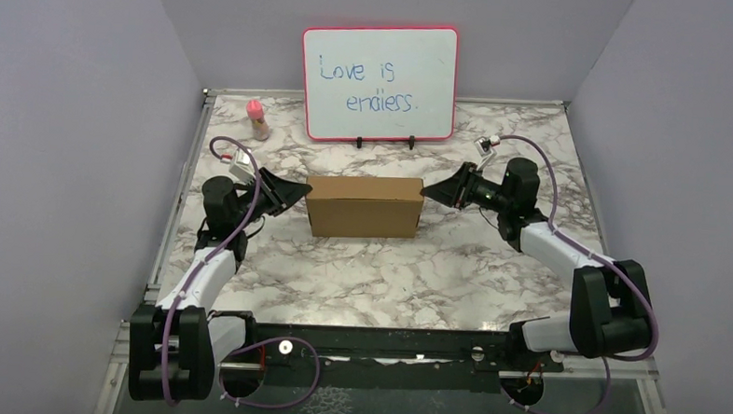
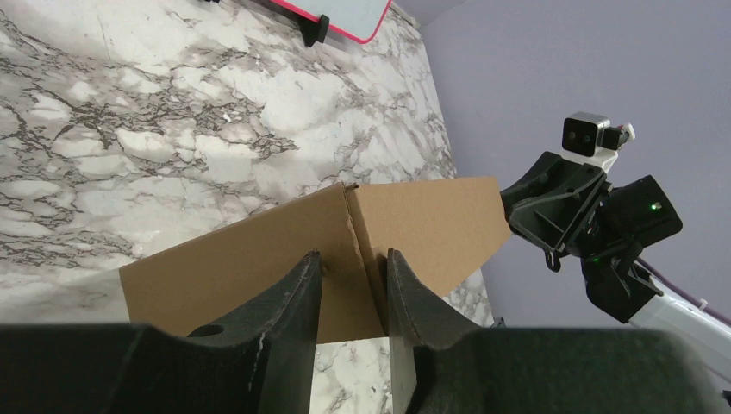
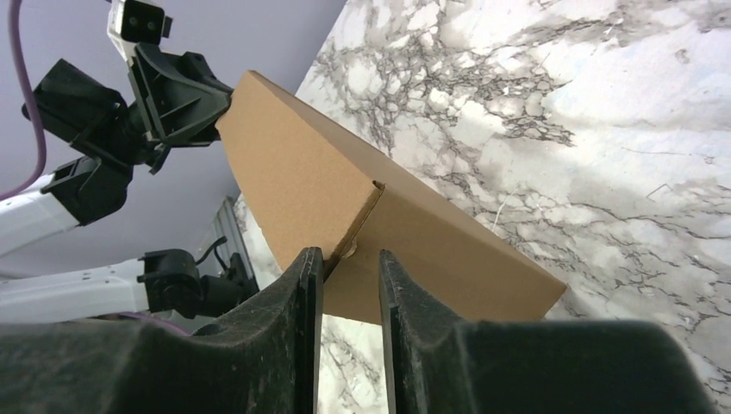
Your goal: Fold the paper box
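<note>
A: While the box (image 1: 364, 207) is sitting centrally, why are grippers flanking it?
B: The left gripper (image 1: 304, 193) and right gripper (image 1: 427, 188) are seemingly bracing its ends (jaws slightly parted; pinching or not, I cannot tell).

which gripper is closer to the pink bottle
Left. The left gripper is at the left end of the paper box, the side where the pink bottle stands; the right gripper is at the opposite end, the box lying between it and the bottle.
</note>
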Controlling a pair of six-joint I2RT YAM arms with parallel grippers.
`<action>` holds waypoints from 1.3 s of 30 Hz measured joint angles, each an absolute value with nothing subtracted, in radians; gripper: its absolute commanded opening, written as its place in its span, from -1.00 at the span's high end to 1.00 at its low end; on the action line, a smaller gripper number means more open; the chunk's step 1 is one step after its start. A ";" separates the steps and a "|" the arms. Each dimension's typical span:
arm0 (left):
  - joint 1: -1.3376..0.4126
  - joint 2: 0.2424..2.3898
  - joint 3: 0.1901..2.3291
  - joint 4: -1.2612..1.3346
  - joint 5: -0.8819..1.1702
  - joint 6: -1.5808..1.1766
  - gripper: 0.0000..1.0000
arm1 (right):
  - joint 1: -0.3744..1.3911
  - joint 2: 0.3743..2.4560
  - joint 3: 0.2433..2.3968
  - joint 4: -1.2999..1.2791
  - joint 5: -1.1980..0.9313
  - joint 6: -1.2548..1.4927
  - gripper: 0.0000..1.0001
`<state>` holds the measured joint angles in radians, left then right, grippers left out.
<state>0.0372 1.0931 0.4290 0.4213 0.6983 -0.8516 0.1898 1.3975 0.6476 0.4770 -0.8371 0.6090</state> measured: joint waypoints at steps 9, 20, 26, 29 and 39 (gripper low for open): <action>0.025 1.063 0.419 0.414 0.632 -0.857 0.85 | 0.215 1.341 0.650 0.414 -0.739 0.550 0.65; 0.064 1.057 0.328 0.580 0.685 -1.028 1.00 | 0.216 1.333 0.653 0.401 -0.744 0.530 0.64; 0.077 1.079 0.311 0.615 0.709 -1.041 1.00 | 0.217 1.324 0.653 0.397 -0.743 0.523 0.64; 0.078 1.090 0.306 0.636 0.709 -1.044 1.00 | 0.216 1.311 0.654 0.385 -0.736 0.519 0.64; 0.093 0.994 0.353 0.473 0.664 -0.973 0.15 | 0.188 1.300 0.669 0.071 -0.624 0.445 0.21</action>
